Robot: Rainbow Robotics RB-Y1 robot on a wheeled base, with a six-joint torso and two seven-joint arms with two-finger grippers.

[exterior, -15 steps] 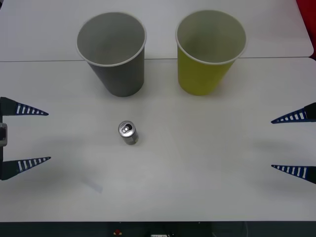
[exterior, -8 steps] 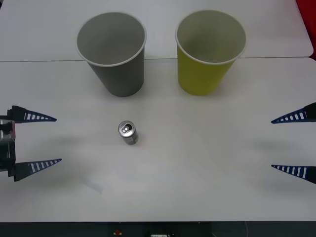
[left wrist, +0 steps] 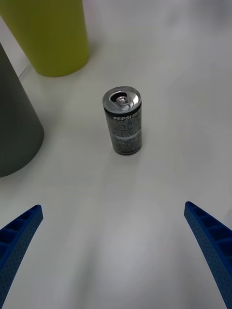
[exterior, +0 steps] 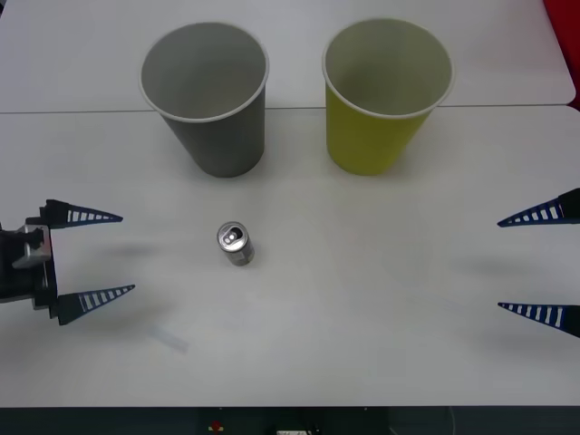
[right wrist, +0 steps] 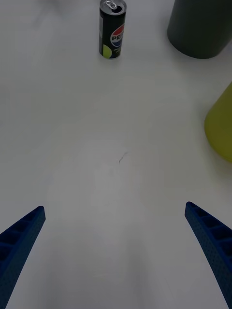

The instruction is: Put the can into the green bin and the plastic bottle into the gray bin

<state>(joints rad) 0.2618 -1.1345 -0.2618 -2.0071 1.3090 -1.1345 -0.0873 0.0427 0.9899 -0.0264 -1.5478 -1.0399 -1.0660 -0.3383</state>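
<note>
- Can [exterior: 236, 244] stands upright on the white desk [exterior: 362, 299], pull-tab top up, dark print on its side, in front of the gray bin [exterior: 209, 95] and well apart from it.
- Gray bin and green bin [exterior: 384, 92] stand side by side toward the far part of the desk, both upright with pale rims; the gray one is on the robot's left, the green one on its right.
- Left gripper [exterior: 100, 255] hovers over the left side of the desk, its jaws spread wide and grasping nothing, tips pointing toward the can, which sits near but apart from them.
- In the left wrist view the can [left wrist: 123, 120] lies ahead between the two blue fingers [left wrist: 19, 239], with the gray bin [left wrist: 14, 125] to its left and the green bin [left wrist: 48, 34] beyond it to the left.
- Right gripper [exterior: 535, 263] rests at the right edge of the desk, jaws released and empty, well apart from the can.
- From the right wrist view the can [right wrist: 112, 29] stands far off, near the gray bin [right wrist: 200, 26].
</note>
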